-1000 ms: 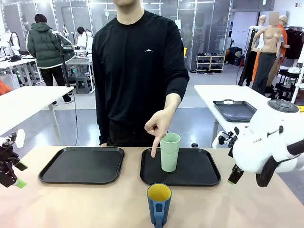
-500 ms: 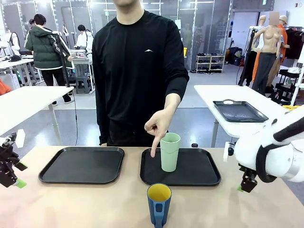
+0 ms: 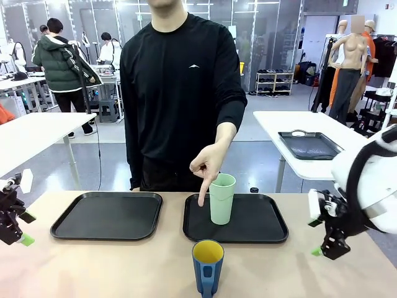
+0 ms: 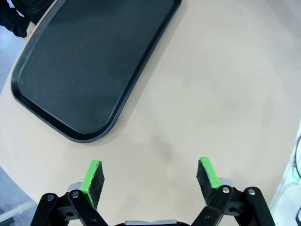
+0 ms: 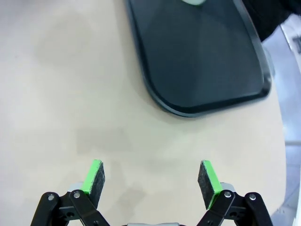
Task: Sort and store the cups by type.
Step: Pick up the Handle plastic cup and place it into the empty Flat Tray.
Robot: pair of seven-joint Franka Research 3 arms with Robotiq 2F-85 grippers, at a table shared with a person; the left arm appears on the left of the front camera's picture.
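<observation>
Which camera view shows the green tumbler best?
The front view: the tumbler stands whole on the right tray. The right wrist view catches a sliver of its base at the top edge. The left wrist view faces the left tray.

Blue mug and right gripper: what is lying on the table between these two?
Nothing: in the front view the table is bare between the blue mug and the right gripper. The right tray lies just behind that stretch.
</observation>
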